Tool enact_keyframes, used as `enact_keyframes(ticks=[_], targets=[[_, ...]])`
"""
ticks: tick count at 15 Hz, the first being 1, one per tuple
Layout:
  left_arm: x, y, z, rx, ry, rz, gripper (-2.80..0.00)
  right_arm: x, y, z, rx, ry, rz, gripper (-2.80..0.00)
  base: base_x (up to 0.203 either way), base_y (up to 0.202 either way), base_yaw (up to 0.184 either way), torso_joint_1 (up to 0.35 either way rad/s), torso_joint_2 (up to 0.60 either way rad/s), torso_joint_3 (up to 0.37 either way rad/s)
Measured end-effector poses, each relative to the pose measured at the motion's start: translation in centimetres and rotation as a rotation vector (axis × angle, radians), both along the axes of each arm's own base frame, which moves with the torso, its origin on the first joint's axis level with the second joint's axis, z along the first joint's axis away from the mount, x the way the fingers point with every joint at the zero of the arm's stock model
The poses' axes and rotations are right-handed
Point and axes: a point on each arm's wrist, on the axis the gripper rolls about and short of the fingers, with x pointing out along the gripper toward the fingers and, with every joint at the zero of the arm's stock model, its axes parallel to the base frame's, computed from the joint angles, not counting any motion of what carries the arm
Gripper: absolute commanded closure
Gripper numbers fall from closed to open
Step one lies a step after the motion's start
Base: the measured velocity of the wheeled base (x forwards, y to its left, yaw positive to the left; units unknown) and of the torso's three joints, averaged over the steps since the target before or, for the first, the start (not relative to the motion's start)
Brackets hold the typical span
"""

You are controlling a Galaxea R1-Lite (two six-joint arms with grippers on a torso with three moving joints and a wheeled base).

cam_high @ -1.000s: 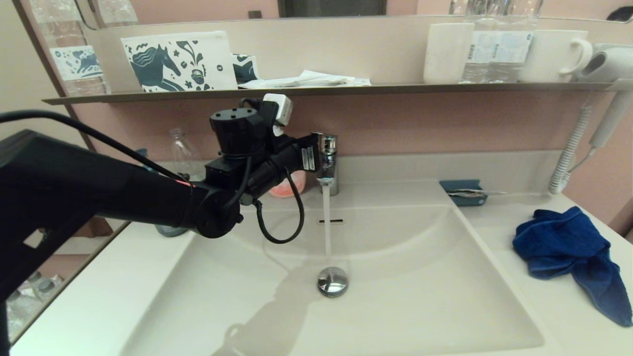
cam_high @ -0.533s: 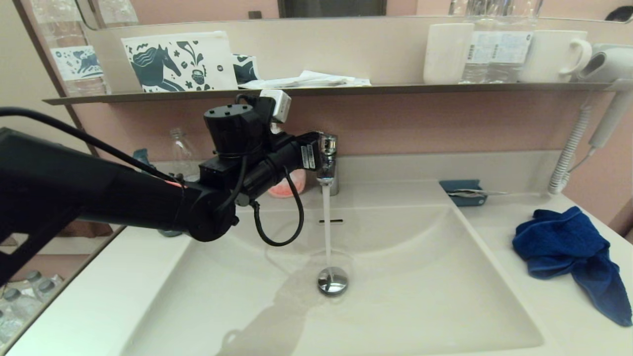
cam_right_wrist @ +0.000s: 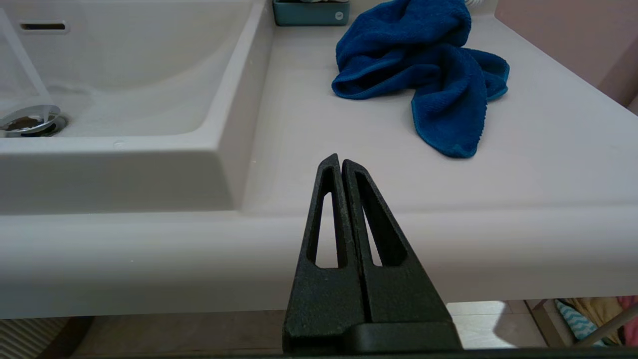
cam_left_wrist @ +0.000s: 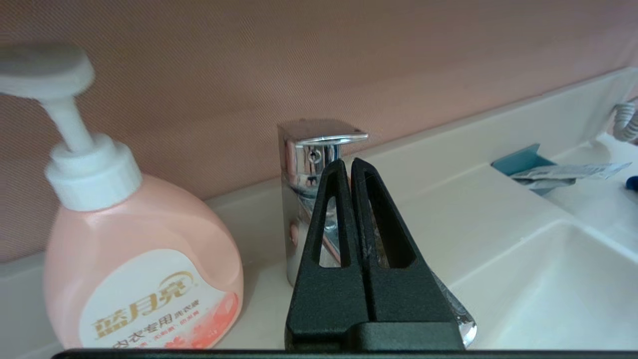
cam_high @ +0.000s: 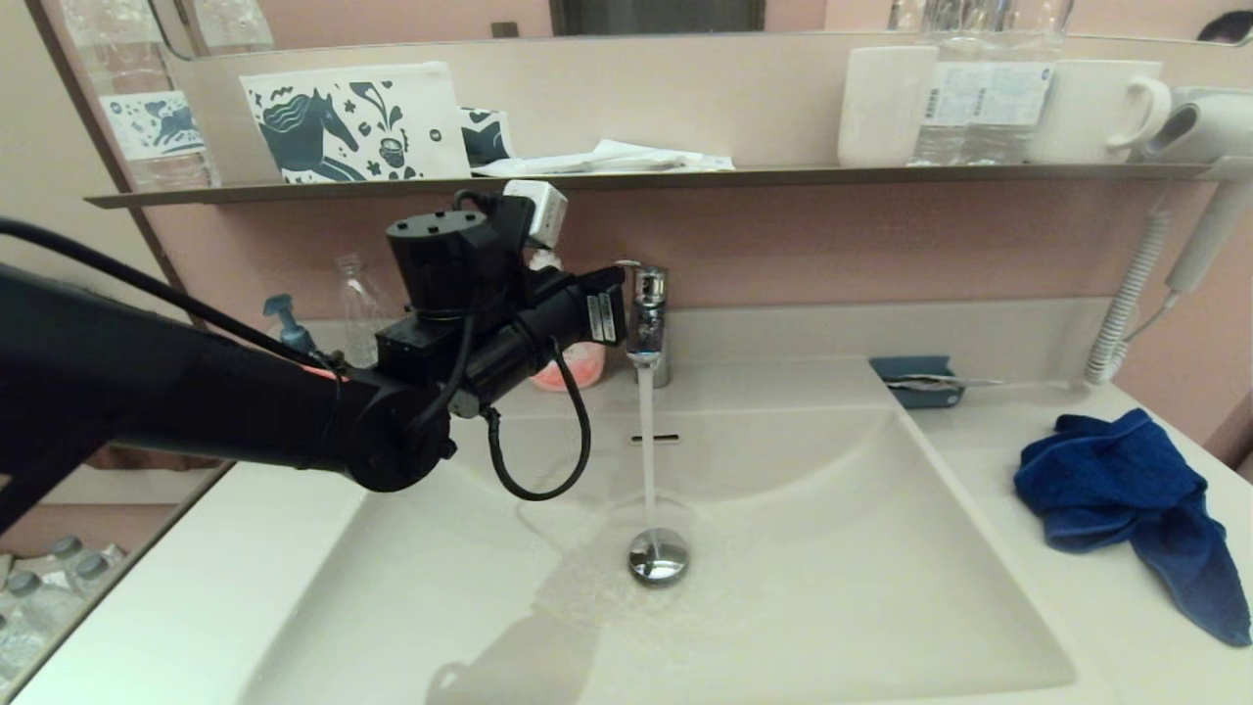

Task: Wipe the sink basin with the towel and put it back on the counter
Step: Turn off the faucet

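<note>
While water runs from the tap (cam_high: 648,323) onto the drain plug (cam_high: 659,556), I see my left gripper (cam_left_wrist: 347,164) just before the tap's lever, jaws pressed together on nothing, with the soap bottle (cam_left_wrist: 134,259) close beside it. The basin (cam_high: 832,587) lies open below — its right rim meets the counter (cam_high: 989,460), where the towel (cam_high: 1126,504) sits crumpled near the outer edge, apart from the blue tray (cam_high: 920,380). My right gripper (cam_right_wrist: 340,162), jaws also closed and empty, hangs before the counter's front edge, short of the towel.
</note>
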Motion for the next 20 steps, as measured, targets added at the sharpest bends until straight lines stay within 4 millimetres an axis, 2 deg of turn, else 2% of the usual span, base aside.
enact_keyframes(ticks=[5, 10, 17, 20], targets=[[0.1, 0.0, 0.9, -0.007, -0.023, 0.002, 0.00, 0.0, 0.0, 0.0, 0.000, 0.000, 0.000, 0.00, 0.000, 0.000, 0.000, 0.000, 0.00, 0.000], [1.5, -0.1, 2.8, -0.022, -0.057, 0.012, 0.00, 0.0, 0.0, 0.0, 0.000, 0.000, 0.000, 0.00, 0.000, 0.000, 0.000, 0.000, 0.00, 0.000], [3.1, -1.0, 1.9, 0.004, -0.063, 0.012, 0.00, 0.0, 0.0, 0.0, 0.000, 0.000, 0.000, 0.00, 0.000, 0.000, 0.000, 0.000, 0.00, 0.000], [3.1, -1.8, 1.0, 0.021, -0.048, -0.002, 0.00, 0.0, 0.0, 0.0, 0.000, 0.000, 0.000, 0.00, 0.000, 0.000, 0.000, 0.000, 0.00, 0.000]])
